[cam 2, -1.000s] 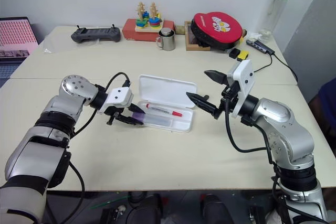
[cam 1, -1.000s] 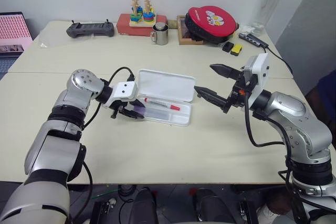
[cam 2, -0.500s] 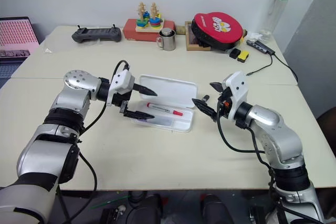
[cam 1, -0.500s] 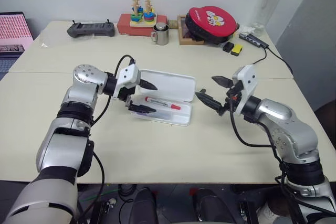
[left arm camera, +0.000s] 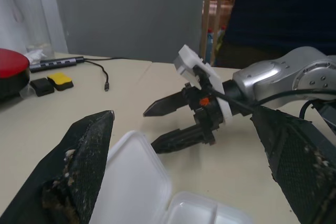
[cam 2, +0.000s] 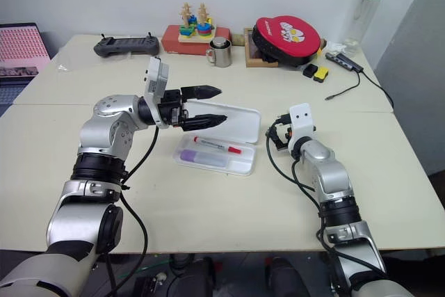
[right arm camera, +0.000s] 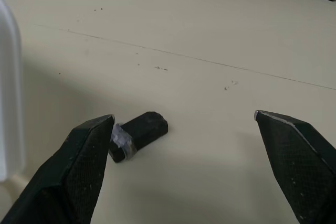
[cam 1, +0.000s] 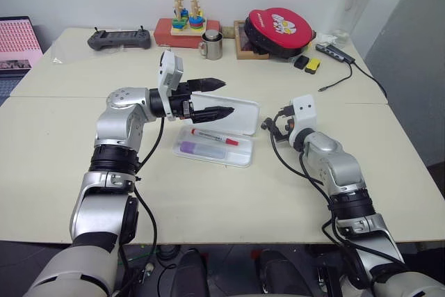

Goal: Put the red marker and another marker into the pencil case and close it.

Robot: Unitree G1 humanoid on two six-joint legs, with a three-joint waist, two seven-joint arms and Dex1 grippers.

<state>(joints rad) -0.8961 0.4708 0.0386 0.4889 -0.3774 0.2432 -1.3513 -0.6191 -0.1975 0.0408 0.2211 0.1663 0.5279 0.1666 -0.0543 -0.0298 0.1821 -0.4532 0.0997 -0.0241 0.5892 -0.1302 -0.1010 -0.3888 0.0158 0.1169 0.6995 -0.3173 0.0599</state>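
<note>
White pencil case point(cam 1: 236, 113); red-capped marker point(cam 1: 214, 136); purple marker point(cam 1: 201, 149).

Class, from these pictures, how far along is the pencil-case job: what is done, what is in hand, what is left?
Done: the red marker and purple marker lie inside the pencil case. In hand: nothing; the left claw hangs open above the raised lid, and the right claw is open beside the case. Left: closing the lid.

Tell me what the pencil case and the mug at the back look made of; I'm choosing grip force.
The pencil case looks like thin white plastic with a smooth, slightly glossy finish: moulded rounded corners and a one-piece hinged lid standing open. The mug looks like metal, probably stainless steel: silvery-grey, with bright reflections on its side. Neither can be confirmed by look alone.
</note>
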